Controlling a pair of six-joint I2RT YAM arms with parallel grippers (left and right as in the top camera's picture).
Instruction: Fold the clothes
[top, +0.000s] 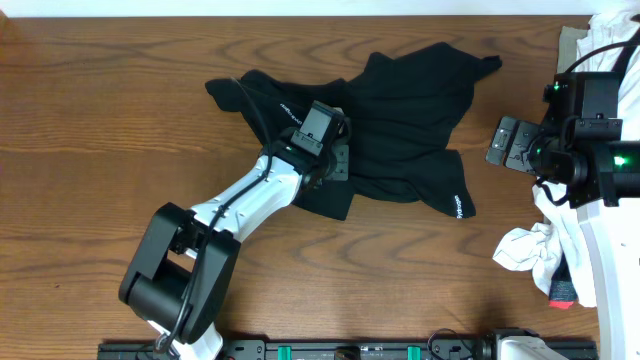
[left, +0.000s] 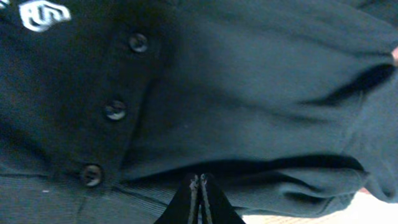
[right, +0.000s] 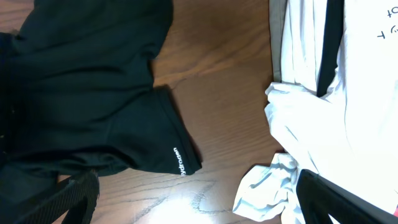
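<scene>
Left claw (left: 199, 194) is pressing together, seemingly nipping a ridge of the black polo shirt (top: 400, 110) just beside the button placket (left: 115, 110). The shirt is lying crumpled at the middle of the bench (top: 100, 120), sleeves splaying. Right claw (right: 198, 190) is hovering spread wide, near the logo sleeve (right: 177, 160) and touching nothing. White clothes (top: 530, 250) are sitting heaped at the right edge.

Judgement: flattening is coming before folding. The left should be lifting one layer only and drawing gently. The right should be taking the near sleeve, so both are pulling the cloth taut.
</scene>
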